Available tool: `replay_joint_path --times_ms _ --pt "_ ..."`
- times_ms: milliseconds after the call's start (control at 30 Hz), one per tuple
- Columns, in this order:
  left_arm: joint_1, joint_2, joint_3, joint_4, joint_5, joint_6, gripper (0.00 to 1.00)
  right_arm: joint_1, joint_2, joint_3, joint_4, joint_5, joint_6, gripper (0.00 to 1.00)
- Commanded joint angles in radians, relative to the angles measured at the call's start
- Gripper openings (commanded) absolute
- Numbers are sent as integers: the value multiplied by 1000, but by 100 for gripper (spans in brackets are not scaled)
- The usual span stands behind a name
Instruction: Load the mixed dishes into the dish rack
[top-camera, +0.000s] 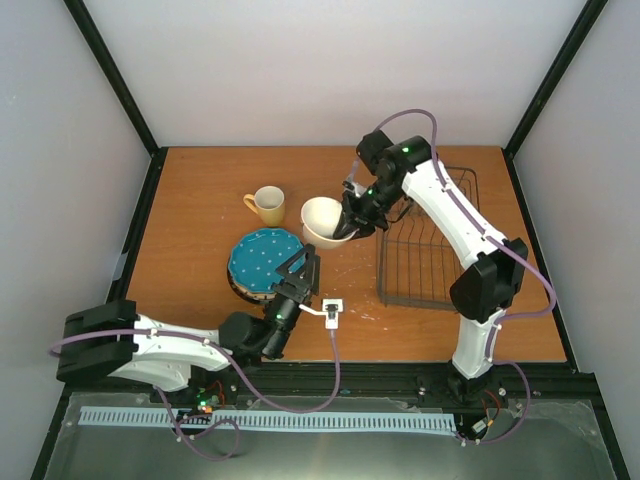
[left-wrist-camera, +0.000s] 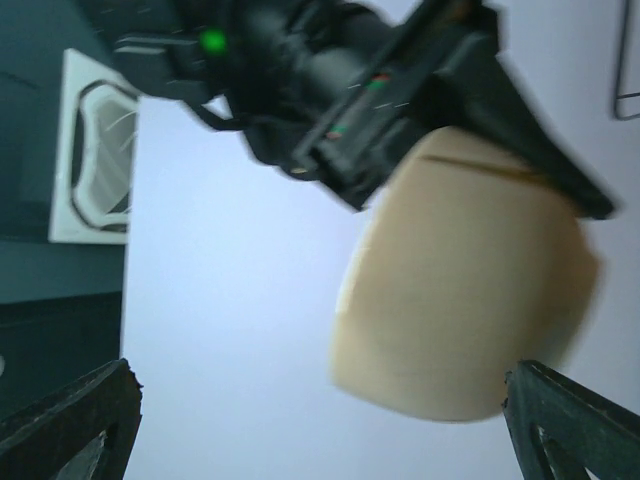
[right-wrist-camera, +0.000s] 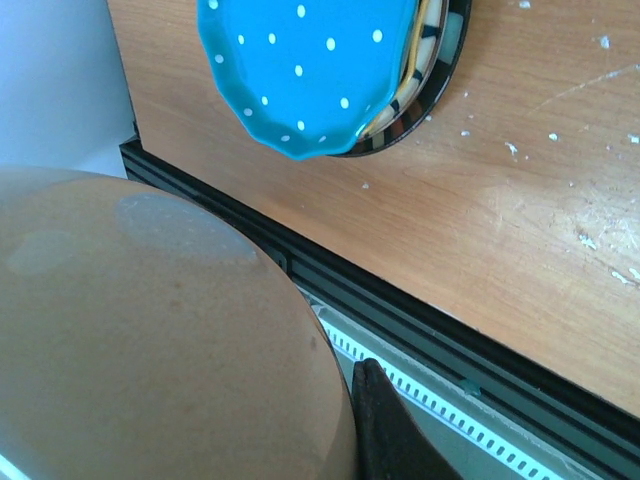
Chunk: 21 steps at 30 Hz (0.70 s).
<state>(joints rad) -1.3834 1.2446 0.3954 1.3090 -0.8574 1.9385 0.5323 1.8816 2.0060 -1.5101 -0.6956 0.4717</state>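
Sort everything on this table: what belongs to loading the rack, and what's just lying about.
Job: rack; bowl, held in the right claw; mug; teal plate; yellow plate and striped plate stacked under it.

Lying about: white specks on the table.

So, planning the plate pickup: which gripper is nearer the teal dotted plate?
Left. The left gripper is open at the teal plate's right edge; the right gripper holds the cream bowl farther back, next to the dish rack.
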Motion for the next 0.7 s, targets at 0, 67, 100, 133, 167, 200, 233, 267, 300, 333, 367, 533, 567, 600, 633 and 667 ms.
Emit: replay_joint_path --times_ms 0,67,100,133,167,200,233,267,300,333,367,533,567,600,633,667 --pt "-10 2 10 253 36 178 100 29 -63 -18 4 -54 30 3" --pt "-9 2 10 244 29 175 100 44 -71 -26 4 -57 35 3" --pt "-9 3 11 233 24 172 100 49 -75 -30 4 -59 42 3" --pt "-8 2 9 221 22 166 100 56 -77 -29 4 -68 45 3" --pt "-8 0 10 192 20 155 100 58 -78 -24 4 -76 50 3" --pt "-8 -4 17 143 9 126 100 60 -77 -13 4 -77 54 3" --pt "-8 -10 26 82 -7 91 100 60 -73 4 4 -81 55 3" --pt "-9 -18 33 1 -20 42 100 60 -70 20 5 -78 58 3" --pt "-9 -30 38 -79 -29 -8 100 60 -64 32 5 -82 58 3" --pt "-9 -43 41 -146 -36 -52 100 59 -59 39 4 -86 59 3" --pt "-9 -56 46 -217 -45 -98 100 59 -56 42 4 -85 56 3" --pt "-9 -102 42 -376 -62 -196 100 61 -56 44 4 -94 51 3" --pt "-10 -104 36 -382 -60 -196 100 60 -59 41 4 -94 48 3" --pt "-9 -104 34 -382 -59 -195 100 60 -62 30 4 -92 46 3" --pt "-9 -101 34 -374 -60 -188 100 61 -68 18 4 -90 42 3" --pt "-9 -96 34 -356 -57 -174 100 63 -74 2 4 -86 38 3"
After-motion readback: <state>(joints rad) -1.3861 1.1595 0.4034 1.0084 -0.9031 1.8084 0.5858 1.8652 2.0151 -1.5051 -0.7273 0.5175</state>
